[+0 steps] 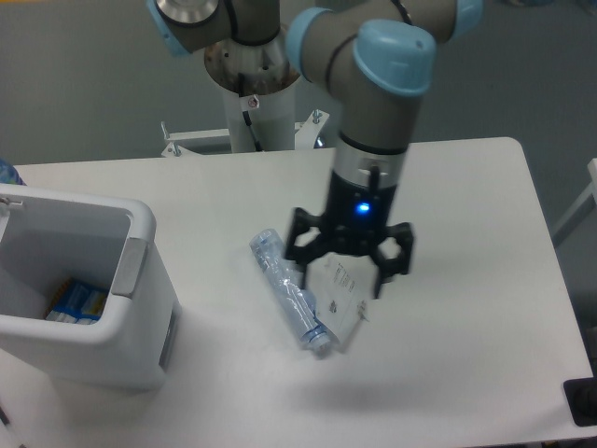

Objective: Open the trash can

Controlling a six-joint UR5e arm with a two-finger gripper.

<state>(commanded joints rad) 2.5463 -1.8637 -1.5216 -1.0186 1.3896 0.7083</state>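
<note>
Even overhead light, soft shadows on table, slight blur.

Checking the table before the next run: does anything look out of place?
Yes. A crushed clear bottle lies on its side mid-table against a white packet, both outside the open trash can. The open gripper hovers over them.

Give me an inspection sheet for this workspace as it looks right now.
Surface: white table, bare on its right side.
Job's things: trash can at the left, top open, a blue and yellow packet inside.
Clutter: clear plastic bottle lying flat; white bag beside it.
Grippers: gripper open, empty, above the bag.
Cables: nothing seen.
Surroundings: grey floor; metal brackets behind the table.
</note>
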